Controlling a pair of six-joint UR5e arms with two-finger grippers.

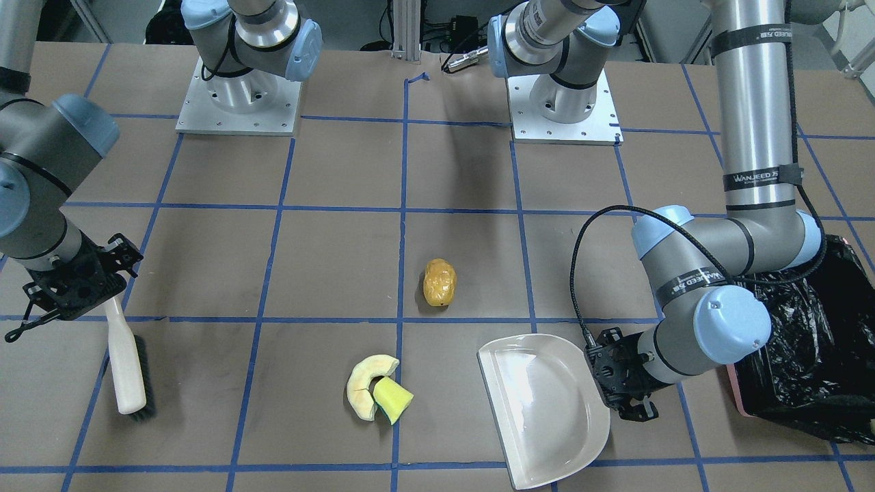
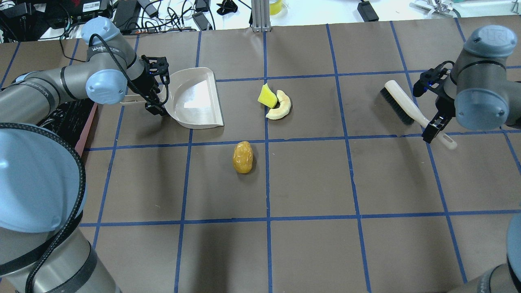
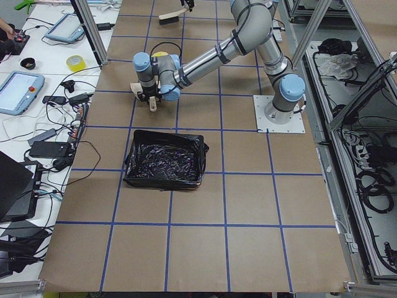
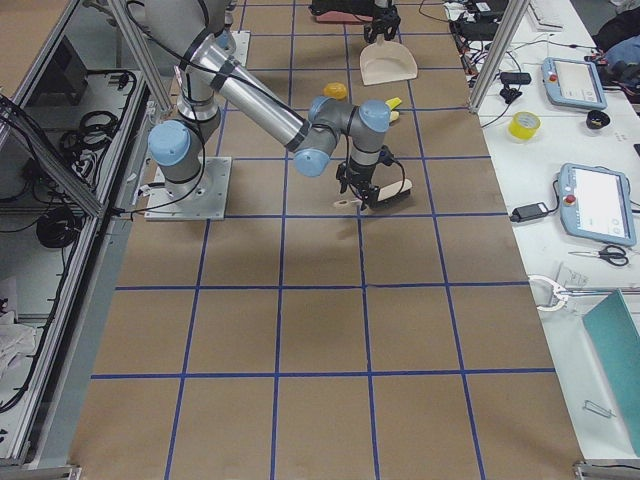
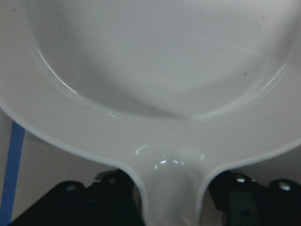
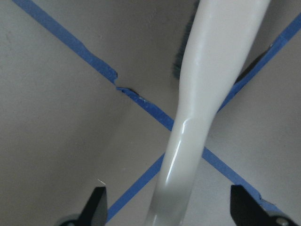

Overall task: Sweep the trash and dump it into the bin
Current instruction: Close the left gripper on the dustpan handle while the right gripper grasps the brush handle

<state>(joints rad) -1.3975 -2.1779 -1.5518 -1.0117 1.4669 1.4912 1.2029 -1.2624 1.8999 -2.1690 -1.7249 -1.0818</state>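
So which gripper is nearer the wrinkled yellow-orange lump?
Left. The left gripper, closing on the off-white plastic dustpan, sits past the pan from the lump; the right gripper, at the white-handled brush, is much farther, on the opposite side.

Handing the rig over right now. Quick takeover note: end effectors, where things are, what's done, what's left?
Left end effector: closing on the dustpan handle. The pan is flat on the table, empty, mouth toward the trash.
Right end effector: open, straddling the brush handle without gripping it. The brush lies on the table.
Trash: yellow-orange lump alone mid-table. Pale slice and yellow-green wedge touch each other just beyond it.
Bin: at the robot's left end, no trash seen inside.
Done: nothing yet.
Left: grip dustpan and brush, sweep all three pieces in, dump.
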